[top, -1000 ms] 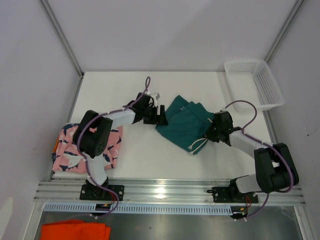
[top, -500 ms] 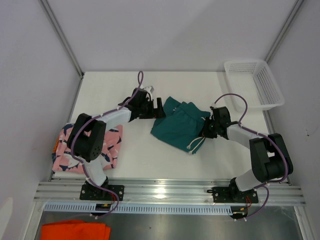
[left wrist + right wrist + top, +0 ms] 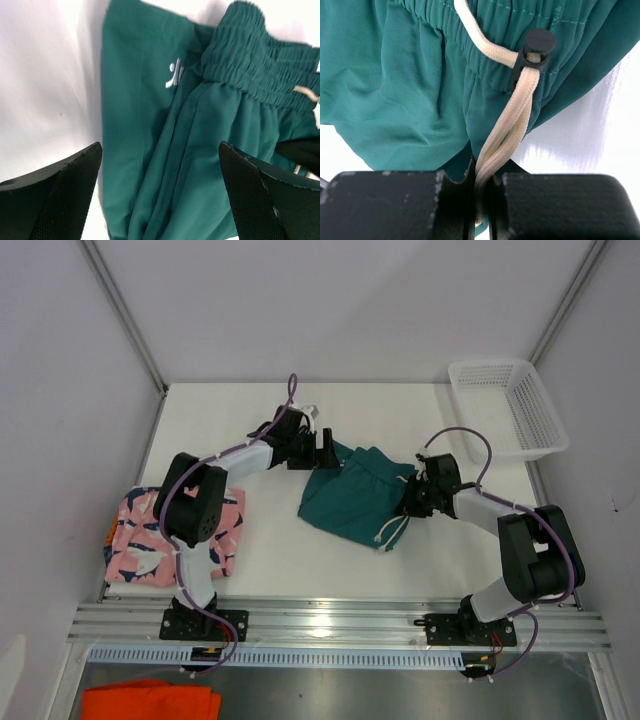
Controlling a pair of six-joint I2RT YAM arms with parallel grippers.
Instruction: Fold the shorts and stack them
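Note:
The teal green shorts point(image 3: 352, 502) lie crumpled at mid table. My left gripper point(image 3: 326, 451) hovers over their far left corner, open wide; in the left wrist view its fingers point(image 3: 55, 200) straddle the teal fabric point(image 3: 170, 150) without touching it, the elastic waistband point(image 3: 250, 60) beyond. My right gripper point(image 3: 411, 497) sits at the shorts' right edge, shut on the cream drawstring point(image 3: 520, 95) and a fold of teal cloth point(image 3: 410, 100), just below the black cord lock point(image 3: 536, 44). The pink shark-print shorts point(image 3: 170, 538) lie folded at the left front edge.
A white mesh basket point(image 3: 508, 405) stands at the back right corner. A bright orange cloth point(image 3: 150, 702) lies below the table's front rail. Grey walls close in on both sides, and the metal rail point(image 3: 340, 620) runs along the near edge.
My left gripper has opened to full width and shifted slightly toward the back over the shorts' corner. My right gripper has moved left with the drawstring, bunching the teal shorts leftward.

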